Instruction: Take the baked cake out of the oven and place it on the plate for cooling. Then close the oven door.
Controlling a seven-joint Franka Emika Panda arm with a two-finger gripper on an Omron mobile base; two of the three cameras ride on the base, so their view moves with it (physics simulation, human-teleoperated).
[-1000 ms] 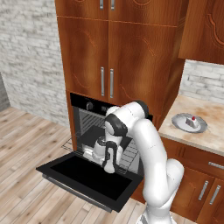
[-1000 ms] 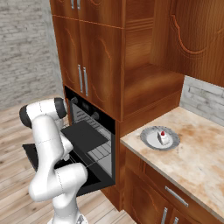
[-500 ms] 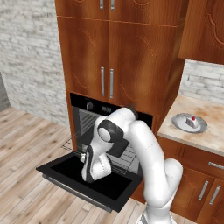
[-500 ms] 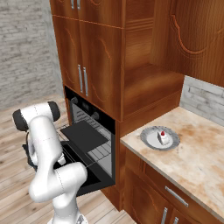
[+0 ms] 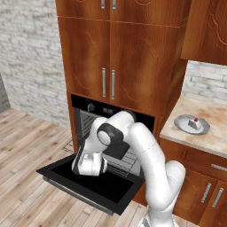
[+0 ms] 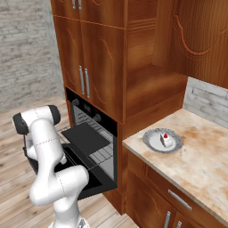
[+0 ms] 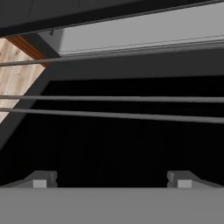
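Note:
The baked cake (image 6: 165, 139), a small white piece with a red top, sits on the round grey plate (image 6: 153, 141) on the counter; both also show at the right as cake (image 5: 195, 122) and plate (image 5: 182, 123). The black oven (image 5: 94, 107) stands open, with its door (image 5: 108, 192) folded down flat. My hand (image 5: 88, 163) hangs low over the door's inner face, in front of the wire rack (image 5: 128, 157). My gripper (image 7: 111, 180) is open with nothing between its fingertips (image 7: 41, 179); ahead of it run rack wires (image 7: 131, 116) and dark oven surfaces.
A dark tray (image 6: 87, 136) rests on the pulled-out rack. Wooden cabinet doors (image 5: 111, 57) rise above the oven, and drawers (image 6: 178, 200) sit under the stone counter (image 6: 200, 164). Wood floor (image 5: 26, 146) spreads to the left. A brick wall (image 5: 31, 57) stands behind.
My arm has swung down and to the left, bringing the hand from the oven opening to just above the open door. The jaws stayed open; cake and plate have not moved.

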